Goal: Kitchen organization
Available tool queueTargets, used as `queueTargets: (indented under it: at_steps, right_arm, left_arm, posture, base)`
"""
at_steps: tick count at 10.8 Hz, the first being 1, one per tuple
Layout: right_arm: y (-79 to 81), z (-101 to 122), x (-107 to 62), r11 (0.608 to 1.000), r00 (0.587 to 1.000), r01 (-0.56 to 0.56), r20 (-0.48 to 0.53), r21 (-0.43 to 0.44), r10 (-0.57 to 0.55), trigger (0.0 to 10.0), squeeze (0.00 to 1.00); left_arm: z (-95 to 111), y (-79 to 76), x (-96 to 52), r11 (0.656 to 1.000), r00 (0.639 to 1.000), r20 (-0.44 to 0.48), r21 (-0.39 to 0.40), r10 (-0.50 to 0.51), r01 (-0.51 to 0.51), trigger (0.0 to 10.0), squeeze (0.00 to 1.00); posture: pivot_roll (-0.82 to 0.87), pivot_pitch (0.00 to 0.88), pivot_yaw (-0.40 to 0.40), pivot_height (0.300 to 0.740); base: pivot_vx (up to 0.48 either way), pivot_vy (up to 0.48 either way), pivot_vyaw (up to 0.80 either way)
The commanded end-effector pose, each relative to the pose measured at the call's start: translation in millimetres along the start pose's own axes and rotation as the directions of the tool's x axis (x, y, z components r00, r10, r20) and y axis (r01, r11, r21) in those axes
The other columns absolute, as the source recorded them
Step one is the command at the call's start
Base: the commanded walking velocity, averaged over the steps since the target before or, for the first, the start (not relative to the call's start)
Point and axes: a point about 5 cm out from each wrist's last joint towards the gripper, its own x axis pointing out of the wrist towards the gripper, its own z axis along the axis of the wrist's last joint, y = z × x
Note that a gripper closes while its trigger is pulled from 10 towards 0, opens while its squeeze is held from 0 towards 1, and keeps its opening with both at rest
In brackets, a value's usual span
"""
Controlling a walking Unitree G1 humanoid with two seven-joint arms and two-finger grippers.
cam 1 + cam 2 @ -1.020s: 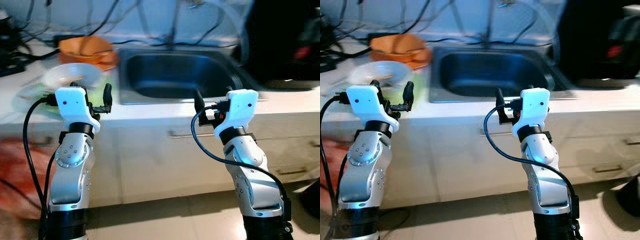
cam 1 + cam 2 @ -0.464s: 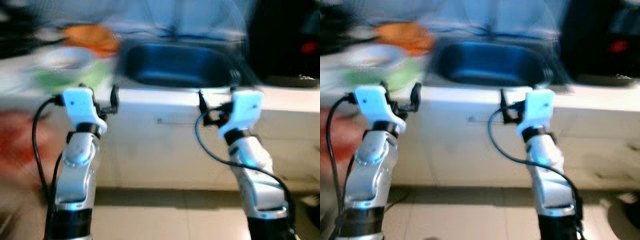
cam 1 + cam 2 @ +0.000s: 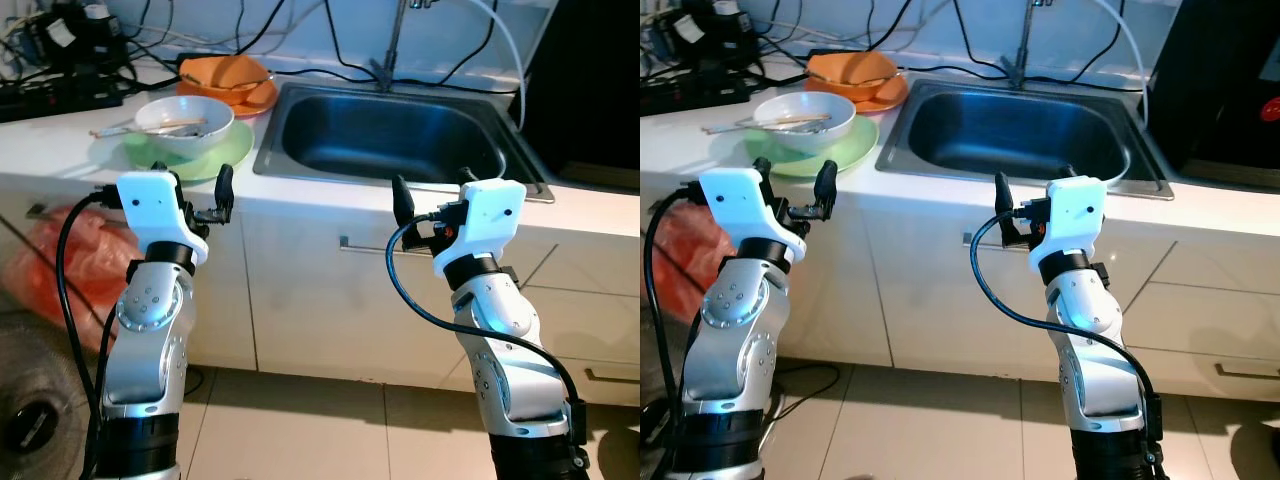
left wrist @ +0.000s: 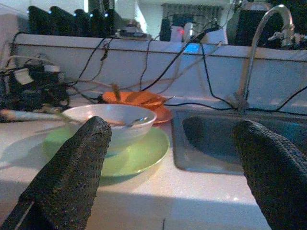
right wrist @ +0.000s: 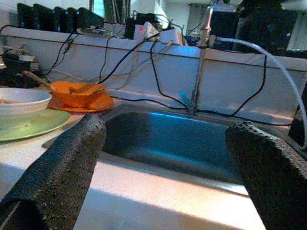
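With both the left gripper [image 3: 200, 195] and right gripper [image 3: 430, 200] released and empty before the white worktop [image 3: 60, 150], I fear a careless reach could knock the white ceramic bowl [image 3: 184, 121] off its round green plate [image 3: 215, 157] at far left.

The head views were sharp and evenly bright, with soft glare on the white stone counter [image 3: 60, 150]. Both wrist views were dimmer, blue-tinted and grainy, their near black fingers [image 4: 72, 177] blurred out of focus.
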Motion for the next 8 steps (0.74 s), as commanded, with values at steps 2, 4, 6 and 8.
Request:
queueTargets:
  at_steps: [2,4,6,8]
  right_arm:
    - [-4.7,11,3.7,1.000,0.998,0.024,0.058,0.000,-0.024,10.0,0.00]
    - [-3.6,20,5.7,1.000,0.994,0.018,0.109,-0.025,-0.015,10.0,0.00]
    - [-1.0,22,5.9,0.999,0.992,0.000,0.125,-0.039,0.005,10.0,0.00]
    - [0.7,20,5.6,0.999,0.992,-0.002,0.123,-0.032,0.006,10.0,0.00]
  left_arm:
    - [12,-7.8,4.5,0.999,0.998,0.046,0.008,-0.041,0.041,10.0,0.00]
    - [19,-12.2,5.1,0.997,0.994,0.079,0.024,-0.070,0.068,10.0,0.00]
    - [21,-15.1,4.4,0.995,0.992,0.088,0.040,-0.092,0.088,10.0,0.00]
    - [19,-14.7,3.4,0.995,0.993,0.079,0.040,-0.092,0.089,10.0,0.00]
  posture:
    - [0.08,0.004,-0.050,0.740]
    - [0.08,0.006,-0.048,0.740]
    - [0.08,0.010,-0.051,0.740]
    - [0.08,0.013,-0.050,0.740]
  base:
    - [0.450,0.000,0.00]
    - [0.459,0.000,0.00]
    - [0.461,0.000,0.00]
    - [0.461,0.000,0.00]
